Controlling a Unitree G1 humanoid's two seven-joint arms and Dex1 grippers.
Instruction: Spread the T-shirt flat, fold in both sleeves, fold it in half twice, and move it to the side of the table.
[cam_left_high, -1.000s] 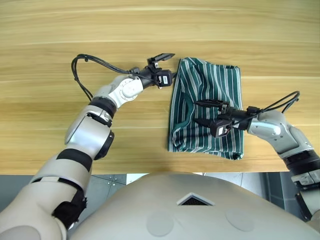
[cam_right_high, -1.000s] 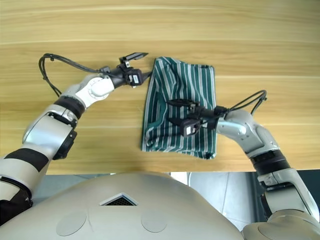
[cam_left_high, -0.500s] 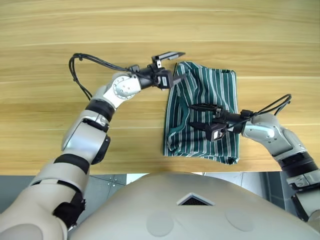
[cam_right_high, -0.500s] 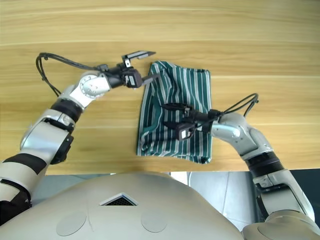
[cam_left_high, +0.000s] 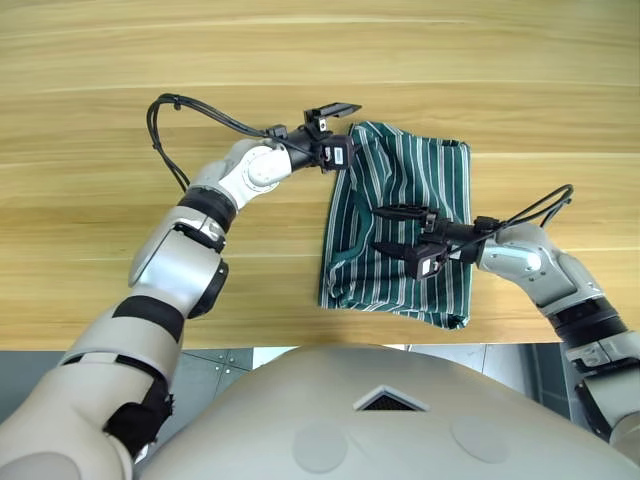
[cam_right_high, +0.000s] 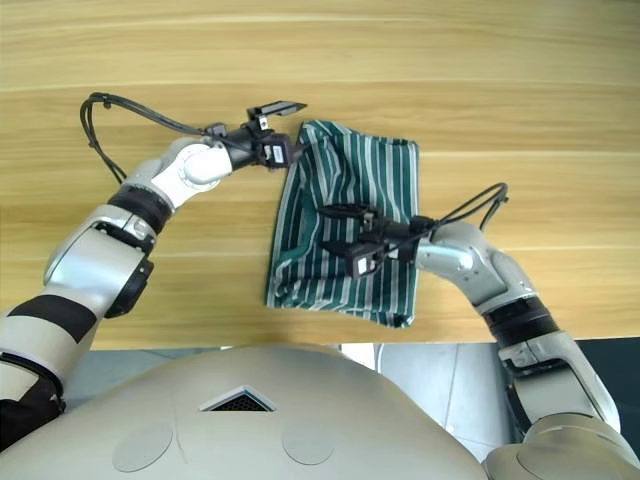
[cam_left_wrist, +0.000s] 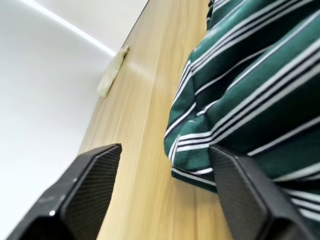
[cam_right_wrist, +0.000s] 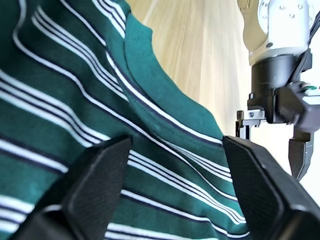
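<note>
The green striped T-shirt lies folded into a rough rectangle on the wooden table, close to the front edge. My left gripper is open at the shirt's far left corner. In the left wrist view that gripper has the shirt's edge at its right finger. My right gripper is open low over the middle of the shirt, pointing left. In the right wrist view its fingers straddle the striped cloth, and the left gripper shows beyond.
The table's front edge runs just below the shirt. Bare wood stretches to the left and far side. A black cable loops off the left wrist, and another cable off the right.
The shirt has slid a little to the left with the right gripper over it. The left gripper is still open at the shirt's far left corner.
</note>
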